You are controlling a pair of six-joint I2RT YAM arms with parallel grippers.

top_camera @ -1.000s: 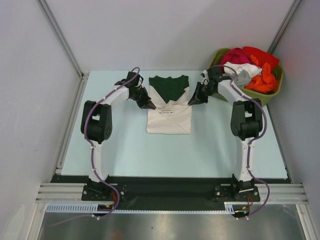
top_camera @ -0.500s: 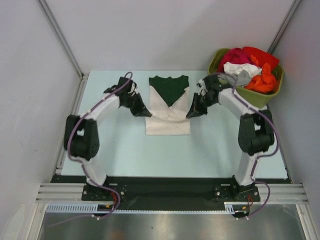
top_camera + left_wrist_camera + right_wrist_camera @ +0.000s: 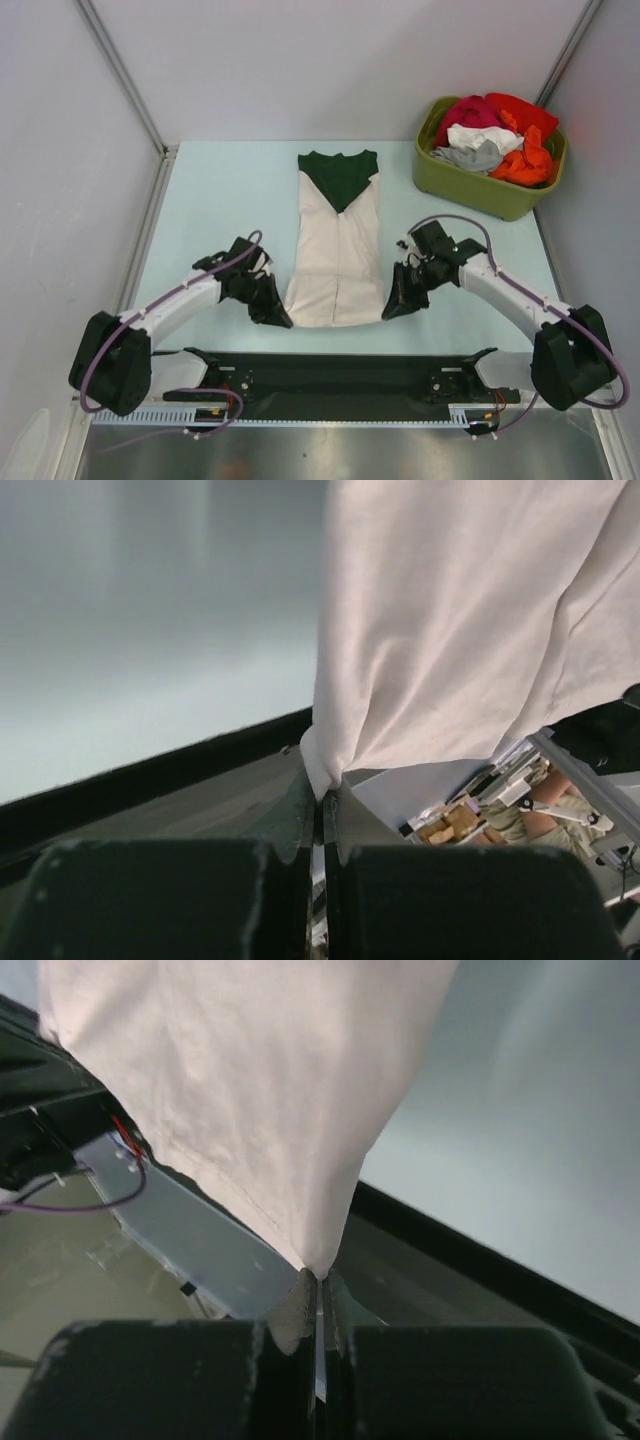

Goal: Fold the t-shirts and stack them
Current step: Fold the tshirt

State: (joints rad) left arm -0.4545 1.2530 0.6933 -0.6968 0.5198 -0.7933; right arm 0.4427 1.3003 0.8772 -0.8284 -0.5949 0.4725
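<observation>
A cream-white t-shirt (image 3: 338, 250) with a dark green collar panel (image 3: 339, 175) lies stretched lengthwise down the middle of the table, collar at the far end. My left gripper (image 3: 278, 318) is shut on its near left corner; the wrist view shows the cloth (image 3: 450, 630) pinched at the fingertips (image 3: 322, 792). At the near right corner my right gripper (image 3: 393, 310) is shut too, with the cream fabric (image 3: 240, 1090) running up from its tips (image 3: 318, 1280). Both corners are held near the table's front edge.
An olive-green tub (image 3: 480, 185) at the back right holds red, white, grey and orange clothes. A black strip (image 3: 330, 370) with the arm bases runs along the near edge. Grey walls and metal rails (image 3: 140, 250) bound the pale blue table.
Both grippers have pulled toward the near edge, drawing the shirt's lower part out. The shirt went from a short folded shape to a long stretched strip.
</observation>
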